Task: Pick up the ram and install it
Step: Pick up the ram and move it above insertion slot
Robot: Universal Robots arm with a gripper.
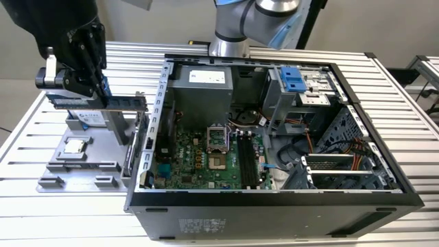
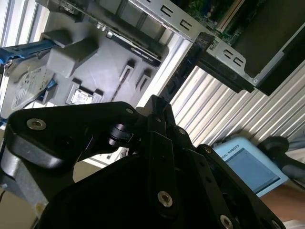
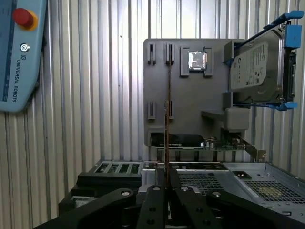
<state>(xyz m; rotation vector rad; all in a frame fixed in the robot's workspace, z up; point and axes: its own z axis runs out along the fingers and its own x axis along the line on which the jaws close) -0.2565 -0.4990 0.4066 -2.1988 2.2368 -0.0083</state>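
Note:
The ram (image 1: 127, 102), a long thin blue stick, hangs level above the grey parts holder (image 1: 103, 164) on the exterior view's left, outside the computer case. My gripper (image 1: 103, 96) is shut on it near the middle. In the first wrist view the ram (image 3: 168, 95) appears edge-on as a thin line running out from between the closed fingers (image 3: 157, 191), over the holder's narrow slots (image 3: 167, 53). The black memory slots (image 1: 245, 159) lie on the green motherboard (image 1: 195, 159) inside the case.
The open computer case (image 1: 154, 149) stands to the exterior view's right of the holder, its metal wall close to the ram's end. The holder carries a processor chip (image 1: 74, 147) and a hard drive (image 3: 257, 62) in a blue frame. A teach pendant (image 3: 19, 57) lies on the slatted table.

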